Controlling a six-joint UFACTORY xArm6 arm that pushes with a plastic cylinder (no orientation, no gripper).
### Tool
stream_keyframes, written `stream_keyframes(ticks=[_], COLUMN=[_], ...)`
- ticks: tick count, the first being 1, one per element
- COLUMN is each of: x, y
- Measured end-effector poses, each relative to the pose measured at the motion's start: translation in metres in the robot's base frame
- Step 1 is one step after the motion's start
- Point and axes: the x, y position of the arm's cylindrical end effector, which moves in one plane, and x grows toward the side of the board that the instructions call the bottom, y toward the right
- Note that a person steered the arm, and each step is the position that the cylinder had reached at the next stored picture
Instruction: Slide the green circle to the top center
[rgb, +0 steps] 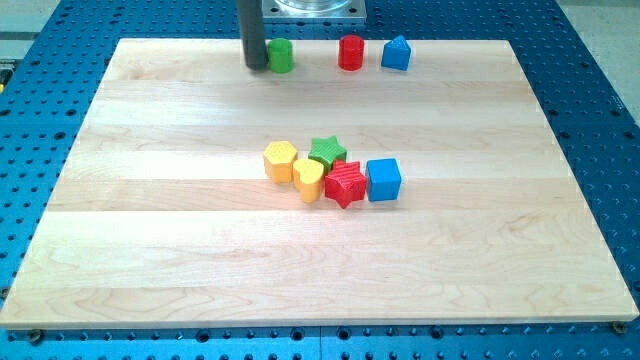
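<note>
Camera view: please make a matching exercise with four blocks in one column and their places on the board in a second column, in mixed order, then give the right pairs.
Column one:
1. green circle
2. blue cube
3. red cylinder
4. green star

Column two:
A. right end of the middle cluster
B. top edge, just right of my tip
C. top of the middle cluster
D. top edge, between the green circle and another blue block

Pairs: 1-B, 2-A, 3-D, 4-C

Two green blocks, two red, two blue, two yellow
</note>
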Motion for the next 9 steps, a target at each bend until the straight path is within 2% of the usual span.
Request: stream_keyframes(ticks=[1,2,3,5,6,7,8,9], x=[0.04,0.026,-0.012,0.03,0.0,-0.048,-0.048,-0.046], y=[-0.036,0.01,0.037,0.012,-0.038,-0.009,-0.002,0.032])
